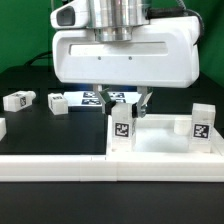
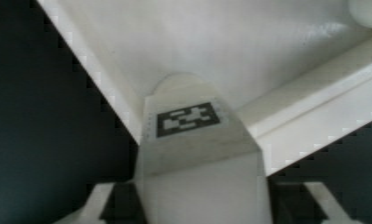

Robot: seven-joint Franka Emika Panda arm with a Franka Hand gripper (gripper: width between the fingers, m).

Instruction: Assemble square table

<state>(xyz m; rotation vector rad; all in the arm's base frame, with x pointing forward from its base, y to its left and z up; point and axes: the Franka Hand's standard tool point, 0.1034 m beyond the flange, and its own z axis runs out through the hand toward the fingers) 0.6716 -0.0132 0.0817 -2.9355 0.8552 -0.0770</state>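
The white square table top (image 1: 160, 146) lies at the exterior view's lower right. A white tagged leg (image 1: 121, 128) stands upright on its near left corner. My gripper (image 1: 123, 106) hangs right over that leg, its fingers straddling the leg's top. In the wrist view the leg (image 2: 188, 120) runs up between my two fingers (image 2: 108, 200), and the gripper (image 2: 208, 205) is closed on it. The table top (image 2: 218, 40) fills the space behind the leg. A second leg (image 1: 200, 122) stands on the top's right corner.
Two loose tagged legs (image 1: 18, 100) (image 1: 57, 103) lie on the black surface at the exterior view's left. The marker board (image 1: 93, 97) lies behind the gripper. A long white bar (image 1: 50, 168) edges the front.
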